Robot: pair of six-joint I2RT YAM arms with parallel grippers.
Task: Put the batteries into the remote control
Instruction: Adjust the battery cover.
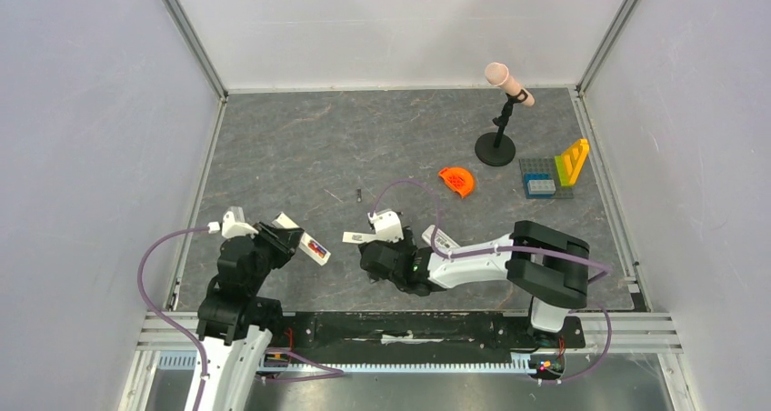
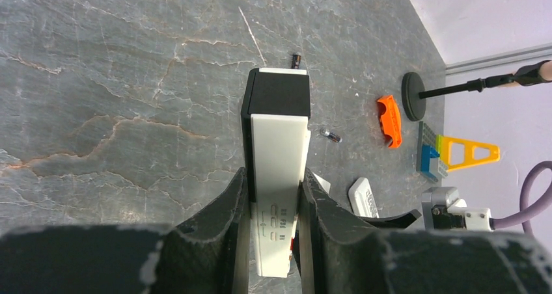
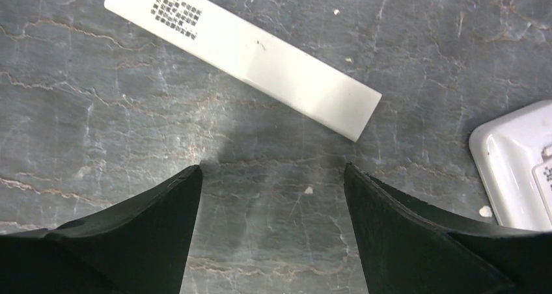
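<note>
My left gripper [image 1: 293,238] [image 2: 274,173] is shut on the white remote control [image 1: 321,254] [image 2: 280,138], pinching its long sides, the black end pointing away. Red and blue batteries [image 1: 315,245] show in its recess in the top view. Two loose dark batteries lie on the table beyond it, one far [image 2: 296,61] [image 1: 360,194] and one nearer [image 2: 331,136]. My right gripper [image 1: 371,252] [image 3: 271,167] hovers just over the table, open, with bare table between its fingers. A flat white strip with small print [image 3: 241,53] [image 1: 356,237] lies just ahead of it.
A rounded white object [image 3: 514,164] lies at the right edge of the right wrist view. Further back right are an orange piece [image 1: 457,181], a microphone stand [image 1: 495,147] and coloured toy bricks [image 1: 555,176]. Grey walls enclose the table.
</note>
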